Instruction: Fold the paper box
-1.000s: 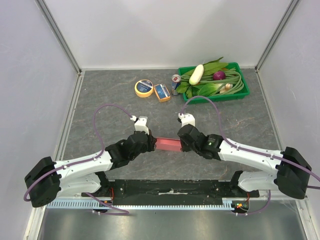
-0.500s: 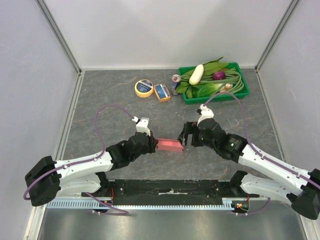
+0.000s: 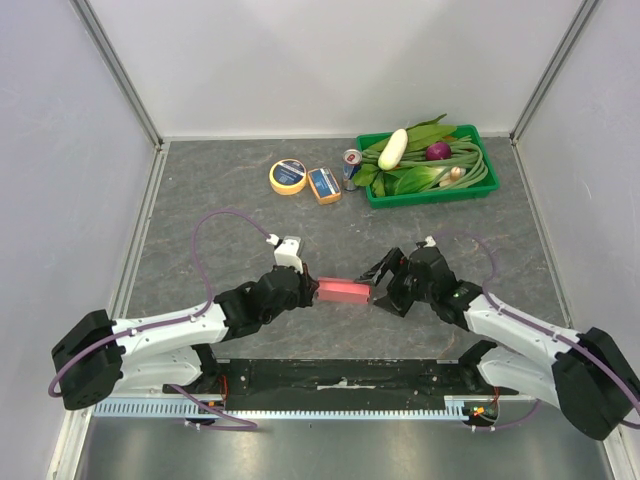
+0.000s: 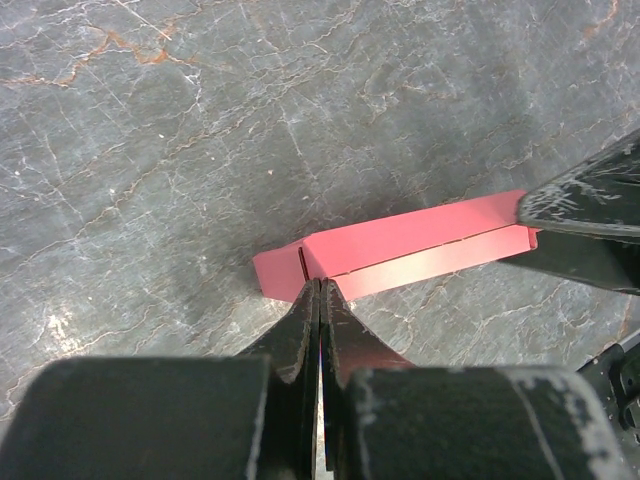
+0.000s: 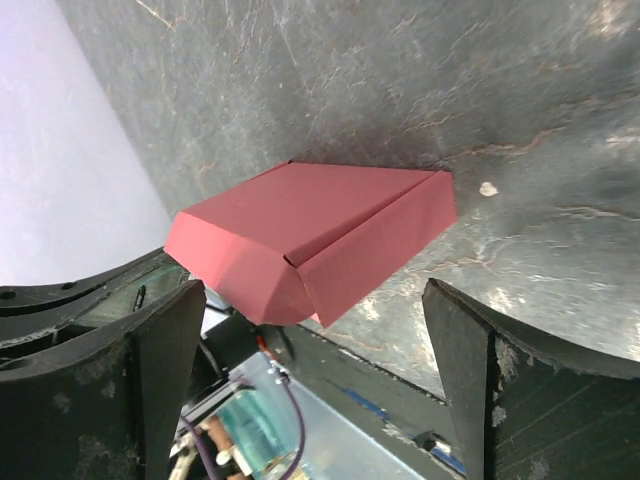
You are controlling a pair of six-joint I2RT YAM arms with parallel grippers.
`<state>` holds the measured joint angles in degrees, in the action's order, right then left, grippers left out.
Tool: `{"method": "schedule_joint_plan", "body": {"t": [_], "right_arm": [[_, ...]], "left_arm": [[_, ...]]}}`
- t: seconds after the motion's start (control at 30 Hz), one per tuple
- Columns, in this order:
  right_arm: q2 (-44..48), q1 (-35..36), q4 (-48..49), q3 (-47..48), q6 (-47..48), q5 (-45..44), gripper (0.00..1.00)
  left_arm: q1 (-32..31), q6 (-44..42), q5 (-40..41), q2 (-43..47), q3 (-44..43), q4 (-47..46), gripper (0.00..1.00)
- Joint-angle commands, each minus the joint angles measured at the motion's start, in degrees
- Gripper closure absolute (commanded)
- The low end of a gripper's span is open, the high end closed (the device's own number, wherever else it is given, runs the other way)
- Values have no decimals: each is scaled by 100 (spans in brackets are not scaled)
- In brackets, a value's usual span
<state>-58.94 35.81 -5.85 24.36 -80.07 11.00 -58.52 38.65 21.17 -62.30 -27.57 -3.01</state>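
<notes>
The paper box (image 3: 343, 292) is seen held above the grey marbled surface (image 3: 220, 200), near the front edge and roughly midway between the two arms. It is folded into a shallow closed pink-red rectangle, with its long side running left to right.

The left gripper (image 3: 308, 288) is set against the box's left end. In the left wrist view the left gripper (image 4: 319, 290) is shown with its fingers pressed together, and their tips meet at the corner of the paper box (image 4: 400, 250), where the thin card appears to be pinched between them. A short slit is seen in the card just beside that corner.

The right gripper (image 3: 380, 287) is placed at the box's right end. In the right wrist view the right gripper (image 5: 315, 295) is shown with its fingers spread wide apart, and the end of the paper box (image 5: 320, 240) is framed between them, its angled end flap facing the camera. Neither finger is seen touching the card there.

At the far right a green tray (image 3: 478, 190) filled with vegetables is found. To its left, a can (image 3: 352, 165), a small blue-and-orange box (image 3: 324, 185) and a yellow tape roll (image 3: 288, 176) are lined up, well apart from the paper box.
</notes>
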Motion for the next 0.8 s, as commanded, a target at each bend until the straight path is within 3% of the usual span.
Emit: {"method": "schedule_joint_plan", "body": {"t": [0.0, 0.27, 0.4, 0.57, 0.77], "right_arm": [[-223, -13, 1716, -413, -1096, 587, 4], [-416, -13, 2807, -1011, -1906, 508, 15], [-636, -22, 3588, -1337, -2284, 569, 27], [-795, -22, 3713, -1399, -2372, 605, 31], [-944, -22, 4117, -1767, -2487, 446, 43]], "left_arm": [[-89, 186, 133, -98, -82, 55, 98], [-151, 239, 168, -89, -46, 54, 98], [-177, 239, 168, -98, -55, 46, 98], [-212, 257, 195, -107, -46, 46, 98], [-239, 274, 186, -115, -20, 28, 98]]}}
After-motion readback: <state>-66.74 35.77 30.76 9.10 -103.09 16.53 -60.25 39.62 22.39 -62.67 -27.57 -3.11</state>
